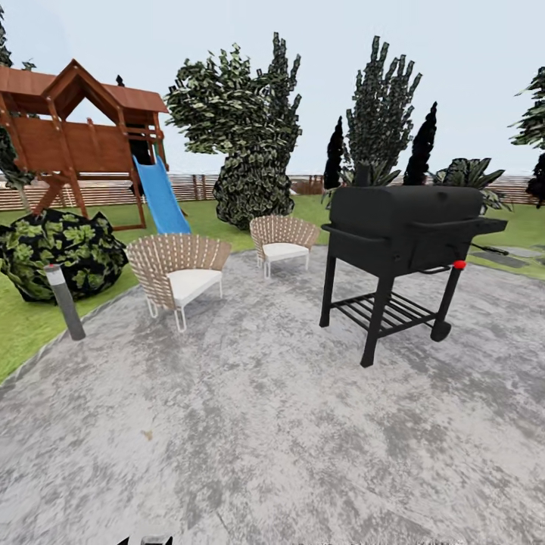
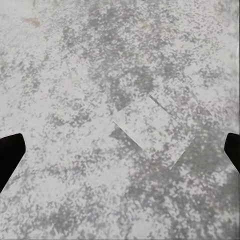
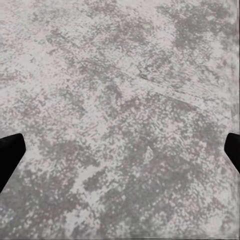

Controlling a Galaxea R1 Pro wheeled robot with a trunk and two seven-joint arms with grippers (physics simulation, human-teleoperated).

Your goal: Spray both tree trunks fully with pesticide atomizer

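I am on a grey mottled paved patio (image 1: pixel 250 424) in the garden, with green lawn (image 1: pixel 23 325) and a brown slat fence (image 1: pixel 189 187) beyond. The pesticide atomizer is out of view, but the trees are in view. In the left wrist view my left gripper (image 2: pixel 120 155) hangs open over bare paving, its black fingertips (image 2: pixel 10 152) far apart with nothing between them. My right gripper (image 3: pixel 120 155) is likewise open over the paving, with one fingertip (image 3: pixel 10 152) at the picture's edge.
A black barbecue grill (image 1: pixel 405 242) stands ahead to the right. Two wicker chairs (image 1: pixel 180 272) (image 1: pixel 283 241) sit ahead to the left. A grey bollard lamp (image 1: pixel 65 301) marks the patio's left edge by a leafy bush (image 1: pixel 60 250). Beyond are a wooden playset with a blue slide (image 1: pixel 163 197) and tall bushes (image 1: pixel 250 136).
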